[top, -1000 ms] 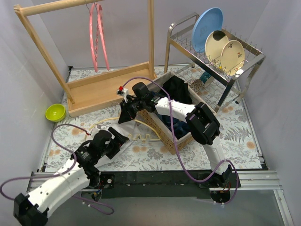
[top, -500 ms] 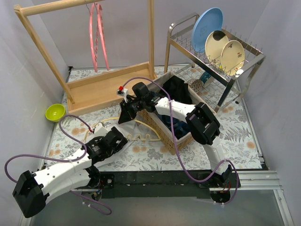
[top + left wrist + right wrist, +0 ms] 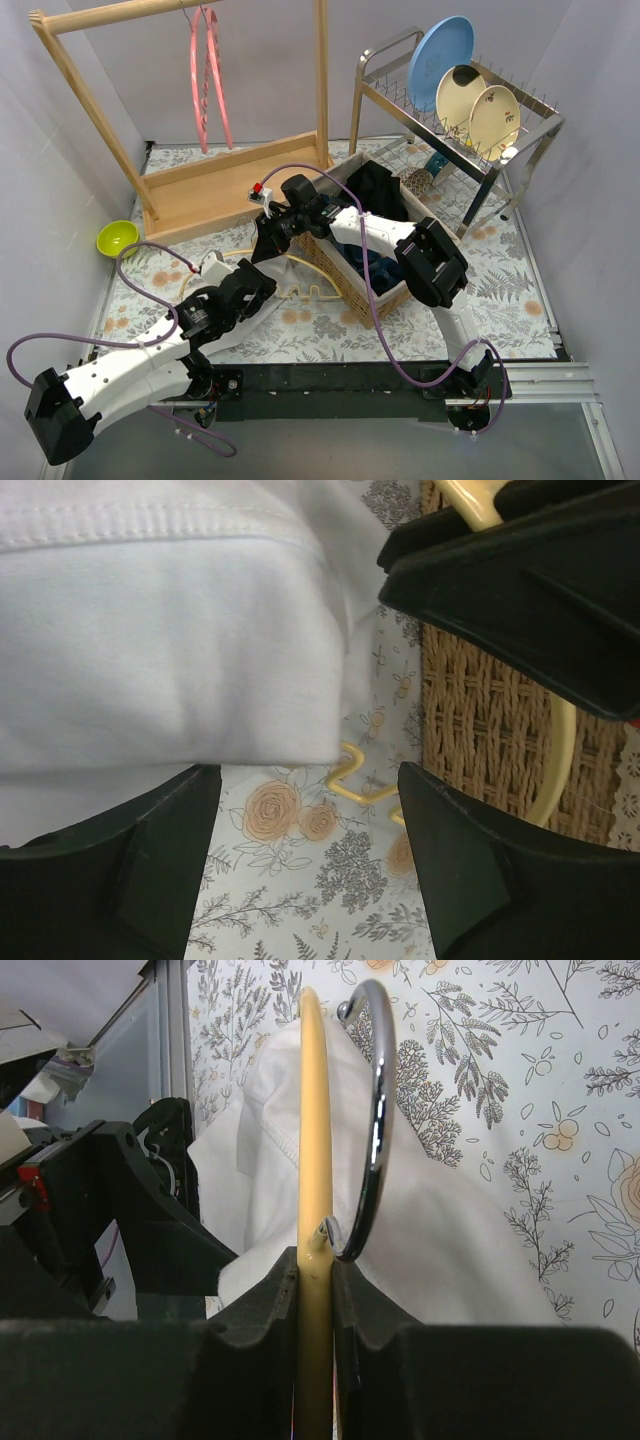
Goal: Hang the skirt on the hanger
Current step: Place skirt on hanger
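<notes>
- Right gripper point(image 3: 315, 1272) is pinching the yellow hanger point(image 3: 314, 1110). Its fingers press on the bar just under the chrome hook point(image 3: 378, 1100).
- Left gripper point(image 3: 305, 815) is spread wide with nothing between its fingers. It hangs low over an edge of the white skirt point(image 3: 150, 650).
- In the top view the skirt lies rumpled on the table point(image 3: 500, 290), toward the near edge and left of the wicker basket point(image 3: 335, 270). It lies under both grippers.
- One wavy length of the hanger rests on the table just beside the skirt's edge, next to the basket wall.
- A wooden rack point(image 3: 215, 185) stands at the far left corner, a green bowl point(image 3: 117, 238) by the left edge, and a dish rack point(image 3: 450, 140) at the far right corner.
</notes>
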